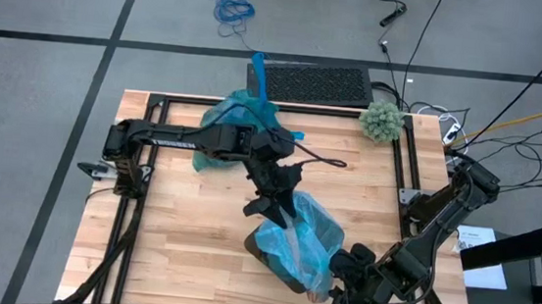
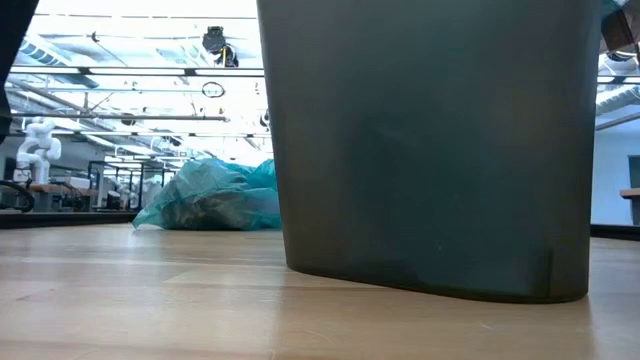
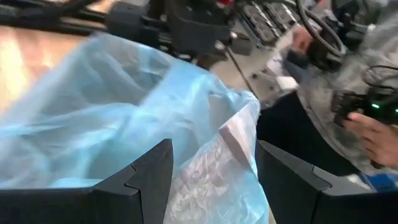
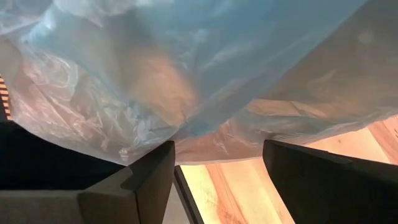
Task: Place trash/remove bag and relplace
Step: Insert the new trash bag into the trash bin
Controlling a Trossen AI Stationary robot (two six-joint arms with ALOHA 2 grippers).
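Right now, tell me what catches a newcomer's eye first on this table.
A dark bin near the table's front edge, draped in a loose blue bag, with the left gripper and right gripper open at either side. Behind sits a bunched teal bag; a fuzzy green ball marks the far corner.

My two arms are dark, nearly black, built of jointed segments. My left arm [image 1: 169, 139] carries pale lettering along its long link. My left end effector [image 3: 211, 180] and right end effector [image 4: 217, 177] each have two flat, angular black fingers with stepped inner edges.
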